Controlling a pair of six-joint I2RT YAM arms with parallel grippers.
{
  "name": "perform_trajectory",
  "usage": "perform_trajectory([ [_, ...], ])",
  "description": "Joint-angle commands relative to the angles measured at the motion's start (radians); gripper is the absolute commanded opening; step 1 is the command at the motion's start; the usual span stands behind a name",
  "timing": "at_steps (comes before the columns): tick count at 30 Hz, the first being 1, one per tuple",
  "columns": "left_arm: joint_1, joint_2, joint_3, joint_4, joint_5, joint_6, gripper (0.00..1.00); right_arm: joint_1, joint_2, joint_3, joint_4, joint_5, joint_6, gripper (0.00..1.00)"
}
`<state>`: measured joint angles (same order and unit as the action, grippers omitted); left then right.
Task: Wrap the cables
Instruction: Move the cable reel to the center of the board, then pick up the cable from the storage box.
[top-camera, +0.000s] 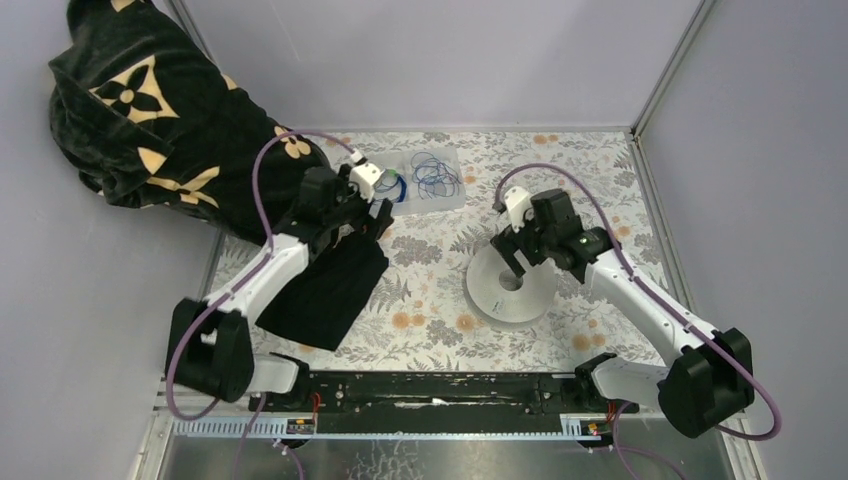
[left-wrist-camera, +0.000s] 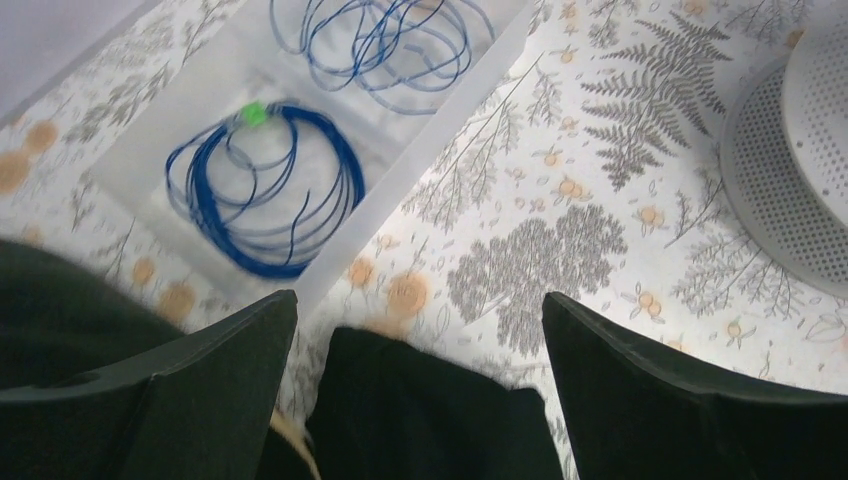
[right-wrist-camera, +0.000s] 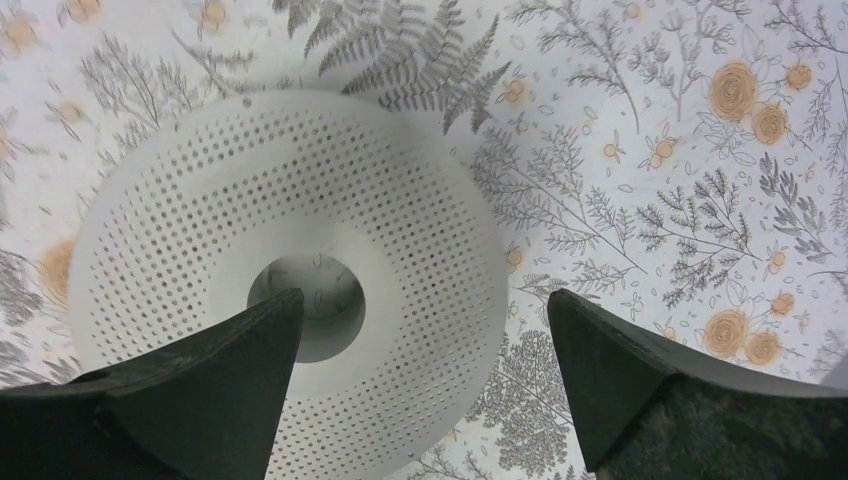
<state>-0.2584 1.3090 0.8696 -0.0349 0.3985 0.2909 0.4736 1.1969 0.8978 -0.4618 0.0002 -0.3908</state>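
Note:
Thin blue cables lie in a shallow white tray (left-wrist-camera: 424, 160). A neat bright-blue coil (left-wrist-camera: 262, 190) carries a green tie (left-wrist-camera: 255, 113). A looser coil (left-wrist-camera: 380, 40) lies beyond it. In the top view the tray (top-camera: 448, 201) holds the loose coil (top-camera: 437, 175). My left gripper (left-wrist-camera: 420, 300) is open and empty, above the table just short of the tray, also seen from above (top-camera: 382, 212). My right gripper (right-wrist-camera: 423, 295) is open and empty over a white perforated disc (right-wrist-camera: 300, 190).
The perforated disc (top-camera: 508, 288) with a centre hole lies on the floral tablecloth at mid right. A black cloth (top-camera: 325, 290) lies under my left arm, and shows below my left fingers (left-wrist-camera: 430, 410). A black patterned fabric heap (top-camera: 150, 110) fills the far left corner.

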Motion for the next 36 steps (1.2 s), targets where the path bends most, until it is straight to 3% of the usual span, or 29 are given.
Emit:
perform_trajectory([
  [1,-0.050,0.137,0.147,-0.026,-0.022,0.022,1.00,-0.098,-0.032,0.060,0.052,-0.179,0.077,0.99],
  [8,-0.108,0.397,0.383,-0.048,-0.075,-0.102,1.00,-0.134,-0.076,0.022,0.070,-0.198,0.075,0.99],
  [21,-0.179,0.912,0.941,-0.261,-0.167,-0.053,0.90,-0.203,-0.072,0.001,0.066,-0.193,0.070,0.99],
  [27,-0.190,1.033,1.070,-0.273,-0.263,-0.020,0.86,-0.218,-0.068,-0.001,0.062,-0.202,0.066,0.99],
  [36,-0.190,1.119,1.120,-0.281,-0.278,0.008,0.68,-0.220,-0.046,0.000,0.058,-0.192,0.057,0.99],
])
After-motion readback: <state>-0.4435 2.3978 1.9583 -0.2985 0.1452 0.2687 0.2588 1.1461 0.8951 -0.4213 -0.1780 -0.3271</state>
